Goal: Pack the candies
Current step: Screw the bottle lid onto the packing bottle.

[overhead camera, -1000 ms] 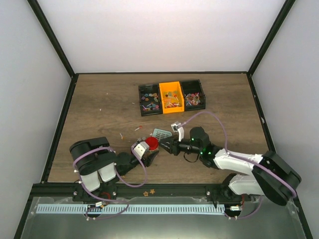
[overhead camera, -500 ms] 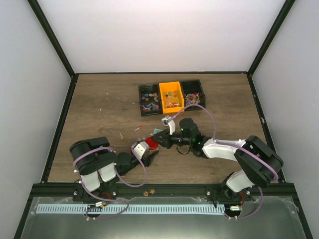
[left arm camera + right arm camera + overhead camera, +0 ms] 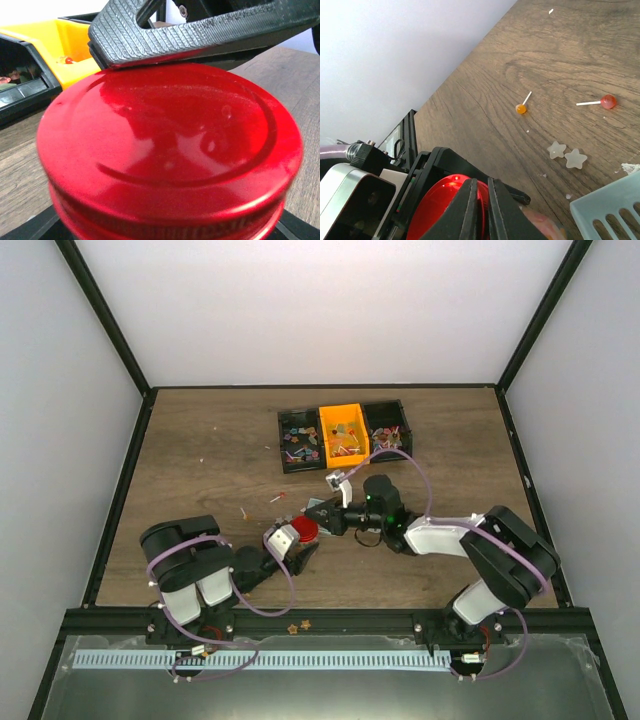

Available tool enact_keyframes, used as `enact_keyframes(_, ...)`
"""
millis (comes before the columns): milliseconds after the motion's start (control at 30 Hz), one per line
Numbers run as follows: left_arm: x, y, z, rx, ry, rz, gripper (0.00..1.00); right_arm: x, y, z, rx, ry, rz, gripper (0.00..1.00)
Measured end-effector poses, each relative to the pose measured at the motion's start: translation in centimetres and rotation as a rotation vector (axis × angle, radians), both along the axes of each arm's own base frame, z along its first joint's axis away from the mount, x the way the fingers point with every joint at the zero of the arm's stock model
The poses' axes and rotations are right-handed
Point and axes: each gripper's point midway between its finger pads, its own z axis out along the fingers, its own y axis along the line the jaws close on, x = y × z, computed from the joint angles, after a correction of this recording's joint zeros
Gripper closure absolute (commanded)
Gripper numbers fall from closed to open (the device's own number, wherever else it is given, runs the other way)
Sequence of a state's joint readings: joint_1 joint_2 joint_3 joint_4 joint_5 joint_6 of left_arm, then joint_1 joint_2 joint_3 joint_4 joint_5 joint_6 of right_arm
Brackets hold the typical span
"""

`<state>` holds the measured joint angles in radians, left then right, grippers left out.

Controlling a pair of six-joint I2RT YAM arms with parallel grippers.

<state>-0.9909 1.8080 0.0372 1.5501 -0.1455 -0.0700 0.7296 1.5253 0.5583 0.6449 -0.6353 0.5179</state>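
Swung in, my right hand (image 3: 481, 192), pinched narrow, meets the lid (image 3: 170, 150) my left hand (image 3: 300, 540) grips; candies (image 3: 345, 438) lie unpacked in bins (image 3: 282, 443).

Right pincer (image 3: 483, 189) tighter, atop red lid (image 3: 170, 145).

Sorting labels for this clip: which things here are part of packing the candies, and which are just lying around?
Job: candies in the bins; red lid held by left gripper; right gripper over it; teal scoop.
Lying about: two loose lollipops, two pale stars.
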Motion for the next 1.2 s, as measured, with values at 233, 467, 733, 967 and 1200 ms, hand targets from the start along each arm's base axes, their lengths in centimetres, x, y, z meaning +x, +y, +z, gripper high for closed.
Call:
enact_keyframes(233,-0.1,-0.1,0.0,0.008,-0.006,-0.010,0.32,-0.1,-0.3,-0.1,0.034,-0.012,-0.005,0.99)
enact_keyframes(467,-0.4,-0.3,-0.1,0.008,-0.006,-0.029,0.32,-0.6,-0.7,-0.1,0.064,-0.012,-0.011,0.99)
enact_keyframes(733,-0.8,-0.7,-0.1,0.008,-0.004,-0.061,0.32,-1.3,-1.5,-0.1,0.090,-0.006,-0.026,0.99)
enact_keyframes(967,-0.8,-0.6,-0.2,0.009,-0.002,-0.061,0.33,-1.7,-2.1,-0.3,0.100,-0.004,-0.051,0.99)
enact_keyframes(1200,-0.8,-0.6,-0.2,0.008,0.000,-0.062,0.33,-2.4,-2.7,-0.3,0.119,-0.004,-0.081,0.99)
